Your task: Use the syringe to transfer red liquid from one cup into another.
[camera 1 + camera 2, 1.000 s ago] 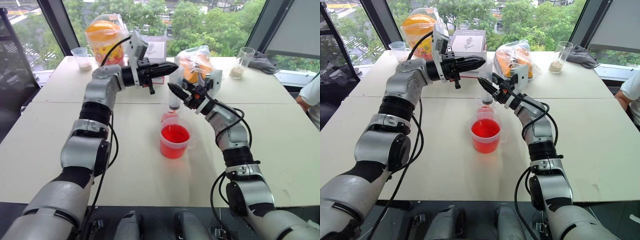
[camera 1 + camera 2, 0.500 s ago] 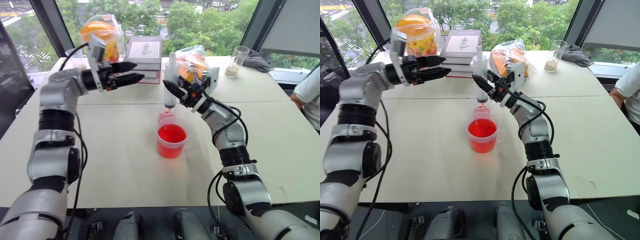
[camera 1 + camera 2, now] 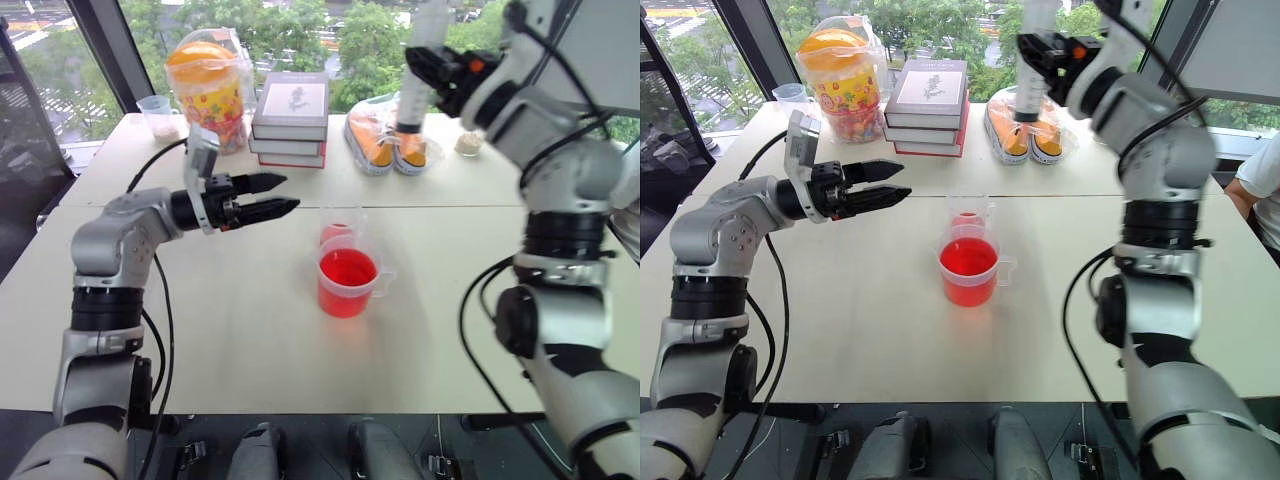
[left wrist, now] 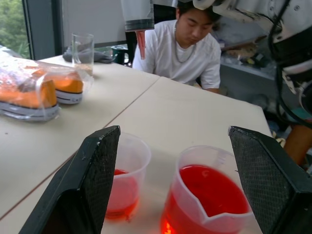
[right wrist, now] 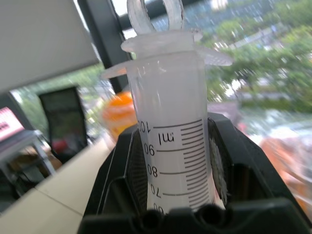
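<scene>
Gripping the syringe (image 5: 170,141) upright between right fingers (image 5: 117,180) (barrel clamped), left fingers (image 4: 92,180) spread, empty.

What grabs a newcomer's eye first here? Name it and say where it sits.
The wide cup of red liquid at the middle of the pale table, with the narrower cup holding a little red just behind it. Next, the right hand raised high above the table's far side, shut on the clear syringe. The left hand hangs open to the cups' left.
</scene>
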`<state>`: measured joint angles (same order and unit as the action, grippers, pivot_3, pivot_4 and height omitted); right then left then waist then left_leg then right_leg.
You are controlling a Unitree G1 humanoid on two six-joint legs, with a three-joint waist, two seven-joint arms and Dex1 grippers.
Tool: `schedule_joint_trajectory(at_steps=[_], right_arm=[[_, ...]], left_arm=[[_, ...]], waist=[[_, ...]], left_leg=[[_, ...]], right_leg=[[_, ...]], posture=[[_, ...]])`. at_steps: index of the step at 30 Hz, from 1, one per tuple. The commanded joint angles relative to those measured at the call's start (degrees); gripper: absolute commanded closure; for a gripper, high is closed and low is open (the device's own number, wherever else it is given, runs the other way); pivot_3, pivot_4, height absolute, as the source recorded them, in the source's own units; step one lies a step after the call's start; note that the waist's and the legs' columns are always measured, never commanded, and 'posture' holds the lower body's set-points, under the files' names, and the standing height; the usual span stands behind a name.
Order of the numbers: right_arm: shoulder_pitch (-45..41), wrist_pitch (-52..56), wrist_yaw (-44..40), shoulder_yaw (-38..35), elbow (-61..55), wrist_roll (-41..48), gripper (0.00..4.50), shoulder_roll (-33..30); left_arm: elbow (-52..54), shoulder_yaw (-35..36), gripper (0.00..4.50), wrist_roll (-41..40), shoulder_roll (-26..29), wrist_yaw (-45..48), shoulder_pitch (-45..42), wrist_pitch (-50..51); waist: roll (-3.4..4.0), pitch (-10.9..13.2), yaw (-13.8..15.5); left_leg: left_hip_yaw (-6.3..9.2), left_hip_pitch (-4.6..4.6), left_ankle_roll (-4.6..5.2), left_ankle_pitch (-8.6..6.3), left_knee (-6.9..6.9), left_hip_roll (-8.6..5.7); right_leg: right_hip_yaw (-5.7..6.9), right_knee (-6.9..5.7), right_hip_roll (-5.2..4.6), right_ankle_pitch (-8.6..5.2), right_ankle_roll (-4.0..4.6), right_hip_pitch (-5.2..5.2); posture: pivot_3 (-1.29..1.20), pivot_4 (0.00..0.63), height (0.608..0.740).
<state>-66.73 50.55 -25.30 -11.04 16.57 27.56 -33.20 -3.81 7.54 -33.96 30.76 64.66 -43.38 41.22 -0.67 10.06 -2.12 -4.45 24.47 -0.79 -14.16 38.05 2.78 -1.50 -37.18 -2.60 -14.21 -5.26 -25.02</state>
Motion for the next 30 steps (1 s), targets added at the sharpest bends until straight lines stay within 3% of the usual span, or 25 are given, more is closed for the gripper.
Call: schedule_joint_trajectory(at_steps=[1,4,7,12,17,23,24,27,30], right_arm=[[4.56,10.08,-5.03,5.68,-2.95,-1.51,3.15,-7.47],[8.80,16.09,-12.85,11.24,-1.77,-1.44,3.15,-14.79],[9.84,16.49,-14.48,14.77,3.79,-4.45,3.15,-16.75],[9.22,14.75,-15.69,20.10,16.46,-11.07,3.15,-16.00],[7.36,10.54,-14.65,20.09,27.55,-15.08,3.15,-12.34],[7.54,8.84,-16.26,17.16,28.46,-15.45,0.24,-11.36],[8.82,9.04,-17.62,17.10,24.88,-15.08,0.02,-12.44],[14.68,10.99,-22.31,16.23,8.69,-12.50,0.02,-17.14],[20.62,13.72,-24.69,9.47,-7.87,-6.86,0.02,-20.48]], left_arm=[[4.21,-0.09,0.86,-1.60,-0.10,-1.30,1.32,-0.38],[5.07,-0.28,0.86,-1.94,-0.58,-2.20,2.66,-0.54],[5.61,-0.25,0.86,-2.58,-0.94,-3.02,3.04,-0.46],[6.22,-0.62,0.86,-2.77,-0.99,-3.84,3.24,-0.82],[6.90,-0.81,0.86,-2.96,-0.76,-4.50,3.43,-0.63],[8.42,-0.89,0.80,-4.46,-0.01,-5.27,3.57,1.55],[8.85,-0.80,0.80,-4.83,0.43,-5.23,3.72,2.04],[9.72,0.33,0.80,-6.23,2.15,-5.49,4.20,3.76],[10.53,1.29,0.80,-7.45,4.34,-5.71,4.86,5.41]], waist=[[0.00,0.00,-0.03],[0.03,0.02,-0.03],[0.03,0.02,-0.42],[0.02,0.01,-0.39],[0.02,0.01,-0.41],[0.01,0.01,-0.37],[0.01,0.01,-0.37],[0.04,0.02,-0.14],[0.04,0.02,0.02]], left_leg=[[0.00,-0.01,0.00,0.00,0.02,0.00],[-0.01,0.00,0.00,0.00,0.02,-0.03],[-0.04,0.01,0.01,0.00,0.01,-0.02],[-0.06,-0.04,0.01,0.00,0.04,-0.01],[-0.09,-0.02,0.01,0.00,0.05,-0.02],[-0.08,-0.04,0.01,0.00,0.06,-0.02],[-0.07,-0.03,0.01,0.00,0.07,-0.01],[-0.04,-0.01,0.01,0.00,0.03,-0.01],[-0.02,0.06,0.01,0.00,-0.01,-0.01]], right_leg=[[-0.01,-0.01,0.00,0.00,0.00,0.01],[-0.03,-0.01,0.00,0.00,0.00,-0.01],[-0.05,-0.02,0.02,0.00,0.00,-0.06],[-0.12,-0.05,0.10,0.00,0.00,-0.07],[-0.15,-0.02,0.09,0.01,-0.01,-0.07],[-0.13,-0.02,0.09,0.01,-0.02,-0.02],[-0.13,-0.02,0.09,0.01,-0.02,-0.03],[-0.13,-0.03,0.09,0.00,-0.02,-0.06],[-0.11,-0.03,0.09,-0.01,-0.04,-0.14]], posture=[[0.00,0.150,0.740],[0.00,0.150,0.740],[0.00,0.150,0.740],[0.00,0.150,0.740],[0.00,0.150,0.740],[0.00,0.150,0.740],[0.00,0.150,0.740],[0.00,0.150,0.740],[0.00,0.150,0.740]])
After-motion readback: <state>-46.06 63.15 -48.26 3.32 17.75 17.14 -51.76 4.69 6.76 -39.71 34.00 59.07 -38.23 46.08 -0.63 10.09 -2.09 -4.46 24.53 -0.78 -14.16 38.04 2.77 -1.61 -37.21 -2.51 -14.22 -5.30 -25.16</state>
